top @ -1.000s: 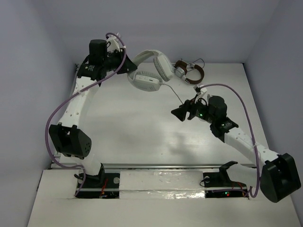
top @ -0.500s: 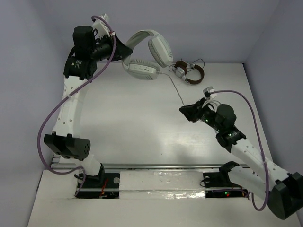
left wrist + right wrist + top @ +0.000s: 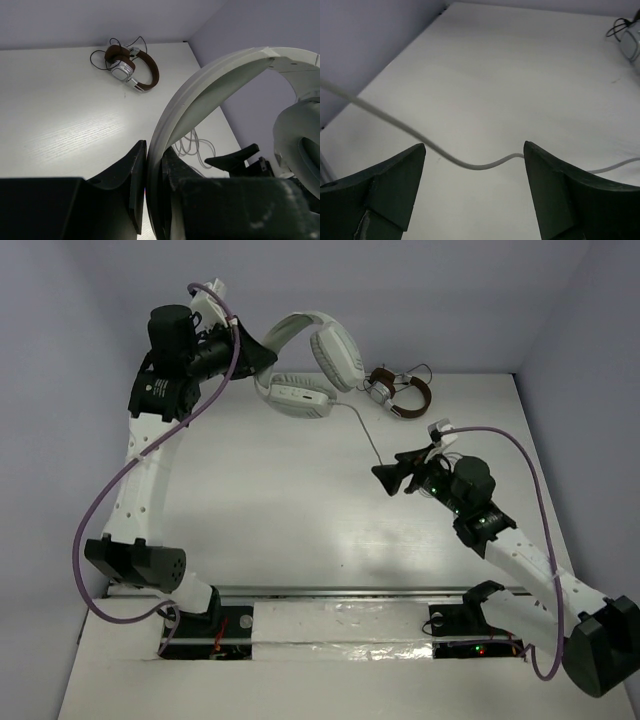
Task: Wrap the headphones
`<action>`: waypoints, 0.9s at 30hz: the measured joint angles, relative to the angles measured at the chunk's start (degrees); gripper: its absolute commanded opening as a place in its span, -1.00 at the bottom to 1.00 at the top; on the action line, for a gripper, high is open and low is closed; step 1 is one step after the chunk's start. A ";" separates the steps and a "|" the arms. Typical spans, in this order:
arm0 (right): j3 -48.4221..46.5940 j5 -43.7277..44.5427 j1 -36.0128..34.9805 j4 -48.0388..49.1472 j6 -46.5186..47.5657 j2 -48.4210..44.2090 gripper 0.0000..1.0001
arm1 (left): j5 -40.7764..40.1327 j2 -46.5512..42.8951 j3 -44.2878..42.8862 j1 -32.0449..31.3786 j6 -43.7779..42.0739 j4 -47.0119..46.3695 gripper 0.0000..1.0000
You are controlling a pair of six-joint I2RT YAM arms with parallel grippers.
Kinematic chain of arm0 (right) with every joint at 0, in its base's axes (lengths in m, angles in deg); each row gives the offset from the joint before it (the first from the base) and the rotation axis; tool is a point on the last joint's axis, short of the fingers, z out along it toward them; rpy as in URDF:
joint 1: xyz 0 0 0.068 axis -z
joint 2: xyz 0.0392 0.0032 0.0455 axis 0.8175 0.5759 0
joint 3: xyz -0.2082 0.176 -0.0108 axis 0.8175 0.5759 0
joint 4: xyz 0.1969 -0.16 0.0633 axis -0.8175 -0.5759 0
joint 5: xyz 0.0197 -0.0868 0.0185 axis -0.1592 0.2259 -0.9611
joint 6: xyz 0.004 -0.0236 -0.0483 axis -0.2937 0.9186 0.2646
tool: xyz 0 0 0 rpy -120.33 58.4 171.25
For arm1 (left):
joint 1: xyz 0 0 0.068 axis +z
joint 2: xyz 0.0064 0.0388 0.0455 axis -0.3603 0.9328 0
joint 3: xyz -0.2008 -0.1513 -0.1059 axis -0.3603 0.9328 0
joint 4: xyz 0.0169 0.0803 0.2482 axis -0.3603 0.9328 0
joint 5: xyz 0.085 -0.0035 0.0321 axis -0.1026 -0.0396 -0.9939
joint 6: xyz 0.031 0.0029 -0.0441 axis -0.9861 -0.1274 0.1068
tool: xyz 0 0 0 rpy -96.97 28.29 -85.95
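1. Two grippers in view. Left gripper (image 3: 262, 353) (image 3: 154, 151) is clamped on the wide headband of the headphones (image 3: 297, 397) (image 3: 200, 85), with the band wedged edge-on between its fingers (image 3: 134, 172).
2. Headphones hang off that gripper's tip, lifted above the table (image 3: 250, 510). Both earcups sit beyond the fingertips, one lower and nearer the table, one higher and further out.
3. Cable (image 3: 365, 430) (image 3: 395, 125) runs from the lower earcup away from the left gripper toward the right gripper (image 3: 390, 466) (image 3: 474, 145).
4. Right gripper is spread wide and grips nothing. In the right wrist view the cable crosses the gap just ahead of the fingertips, sagging in a shallow curve. Cannot tell if it touches either finger.
5. More cable lies looped on the table below the right gripper in the left wrist view.
6. Brown-and-silver headphones (image 3: 400, 395) (image 3: 131, 70) lie on the table well ahead of the left gripper, apart from the right one.
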 measured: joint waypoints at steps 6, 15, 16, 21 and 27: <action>0.04 6.29 0.02 2.82 3.23 3.78 0.66 | 0.52 -3.21 1.92 0.00 0.02 -0.72 -1.00; -1.03 4.20 0.02 11.08 3.48 15.23 0.57 | 4.02 -4.74 2.05 0.00 2.14 -2.05 -1.00; -1.03 4.15 0.02 11.63 3.50 16.09 0.57 | 4.35 -4.74 2.05 0.00 2.36 -2.05 -1.00; -1.05 4.74 0.02 16.26 4.85 19.43 0.52 | 5.81 -4.96 2.03 0.00 3.72 -2.05 -1.00; -1.14 5.75 0.02 19.28 5.51 24.35 0.06 | 7.04 -5.07 -0.22 0.00 5.16 -2.01 -1.00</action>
